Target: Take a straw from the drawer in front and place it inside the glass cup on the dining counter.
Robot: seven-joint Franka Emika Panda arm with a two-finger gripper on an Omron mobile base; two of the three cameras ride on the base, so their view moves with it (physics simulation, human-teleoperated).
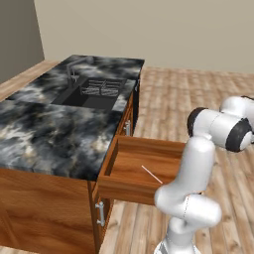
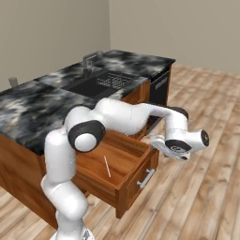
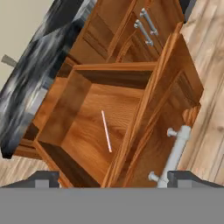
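My pincer [image 3: 113, 178] stands spread wide and holds nothing. In the hand view its two dark fingertips [image 3: 41, 178] rise at the bottom edge, one at lower left and one at lower right, with the drawer's silver bar handle [image 3: 174, 154] just above the right tip. In the right base view the pincer [image 2: 161, 144] sits at centre right of the frame, just beside the outer top corner of the drawer front.

One drawer [image 3: 144, 114] is pulled fully open. It appears at centre in the hand view, at lower centre in the right base view [image 2: 129, 180] and at lower centre in the left base view [image 1: 126, 186].

One straw [image 3: 106, 131] lies flat on the drawer floor. It is apart from all four walls, roughly mid-floor, running diagonally in every view: centre of the hand view, lower centre of the right base view [image 2: 107, 167], and lower centre of the left base view [image 1: 152, 174]. My pincer is not touching it.

Two cabinet handles [image 3: 147, 26] show at the top of the hand view, beyond the drawer.

Farther back, one marble desk [image 1: 44, 131] fills the left half of the left base view. One sink [image 1: 94, 93] is set into it at upper left, with one faucet [image 1: 70, 70] beside it.

One glass cup [image 2: 13, 81] stands at the far left edge of the right base view, on the desk [image 2: 33, 105], well apart from the drawer.
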